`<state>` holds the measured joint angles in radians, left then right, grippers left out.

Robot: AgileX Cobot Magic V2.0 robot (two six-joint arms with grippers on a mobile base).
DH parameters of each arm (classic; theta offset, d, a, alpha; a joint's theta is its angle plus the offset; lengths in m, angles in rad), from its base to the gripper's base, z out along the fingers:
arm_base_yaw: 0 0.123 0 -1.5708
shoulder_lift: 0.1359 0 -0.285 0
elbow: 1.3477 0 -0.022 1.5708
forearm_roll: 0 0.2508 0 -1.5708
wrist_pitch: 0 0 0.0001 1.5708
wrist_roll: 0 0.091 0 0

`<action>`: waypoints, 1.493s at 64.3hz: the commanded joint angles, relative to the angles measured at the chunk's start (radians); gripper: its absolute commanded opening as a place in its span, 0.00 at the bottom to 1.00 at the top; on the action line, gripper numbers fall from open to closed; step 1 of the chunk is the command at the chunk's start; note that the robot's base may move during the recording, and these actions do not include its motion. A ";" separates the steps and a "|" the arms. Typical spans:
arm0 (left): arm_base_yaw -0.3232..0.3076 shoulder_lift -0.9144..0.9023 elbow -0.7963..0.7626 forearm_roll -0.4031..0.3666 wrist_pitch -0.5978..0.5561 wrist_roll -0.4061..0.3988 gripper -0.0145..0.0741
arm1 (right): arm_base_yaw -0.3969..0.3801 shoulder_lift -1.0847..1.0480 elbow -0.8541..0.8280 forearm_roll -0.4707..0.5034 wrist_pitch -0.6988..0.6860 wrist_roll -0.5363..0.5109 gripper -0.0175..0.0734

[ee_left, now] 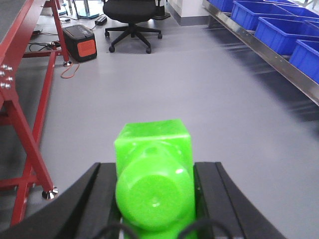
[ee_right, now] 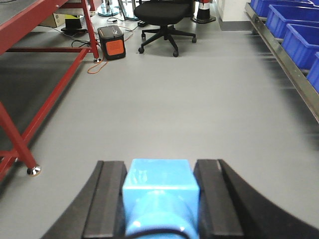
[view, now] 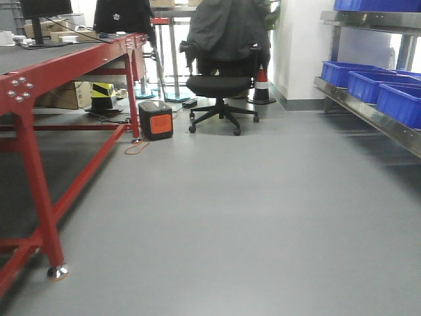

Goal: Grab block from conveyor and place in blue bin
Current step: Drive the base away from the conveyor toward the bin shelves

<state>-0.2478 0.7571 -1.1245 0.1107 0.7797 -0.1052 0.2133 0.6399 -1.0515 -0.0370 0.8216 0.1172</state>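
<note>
Floor: grey aisle floor [view: 263, 217], running ahead of me between the two sides of the room.
Conveyor: the conveyor [view: 39, 74] stands along my left, with a dark belt on a red frame.
Rack: a metal rack [view: 368, 117] along my right carries the blue bins [view: 398, 102].
Far end: a black office chair [view: 222, 85], with an orange-and-black box [view: 156, 120] near a conveyor leg.
Left gripper: the left gripper [ee_left: 155, 172] has its fingers [ee_left: 105, 189] pinching a green block [ee_left: 153, 149] from both sides. The block's long axis runs forward along them.
Right gripper: the right gripper [ee_right: 159, 169] is pinching a light blue block [ee_right: 160, 184] the same way.
Relation: both blocks are off the belt and in hand. The bins lie to the right of both grippers and well apart from them. I judge the right arm nearer, and I'd need to turn toward the rack.
</note>
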 commanded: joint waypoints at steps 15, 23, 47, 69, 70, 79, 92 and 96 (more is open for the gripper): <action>-0.006 -0.003 -0.001 0.001 -0.021 -0.008 0.04 | -0.003 -0.004 -0.007 -0.010 -0.021 -0.006 0.01; -0.006 -0.003 -0.001 0.001 -0.021 -0.008 0.04 | -0.003 -0.004 -0.007 -0.010 -0.021 -0.006 0.01; -0.006 -0.003 -0.001 0.001 -0.021 -0.008 0.04 | -0.003 -0.004 -0.007 -0.010 -0.021 -0.006 0.01; -0.006 -0.003 -0.001 0.001 -0.021 -0.008 0.04 | -0.003 -0.004 -0.007 -0.010 -0.021 -0.006 0.01; -0.006 -0.003 -0.001 0.001 -0.021 -0.008 0.04 | -0.003 -0.004 -0.007 -0.010 -0.021 -0.006 0.01; -0.006 -0.003 -0.001 0.001 -0.021 -0.008 0.04 | -0.003 -0.004 -0.007 -0.010 -0.021 -0.006 0.01; -0.006 -0.003 -0.001 0.001 -0.021 -0.008 0.04 | -0.003 -0.004 -0.007 -0.010 -0.021 -0.006 0.01; -0.006 -0.003 -0.001 0.001 -0.021 -0.008 0.04 | -0.003 -0.004 -0.007 -0.010 -0.021 -0.006 0.01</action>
<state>-0.2478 0.7571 -1.1245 0.1107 0.7797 -0.1052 0.2133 0.6399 -1.0515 -0.0370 0.8216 0.1172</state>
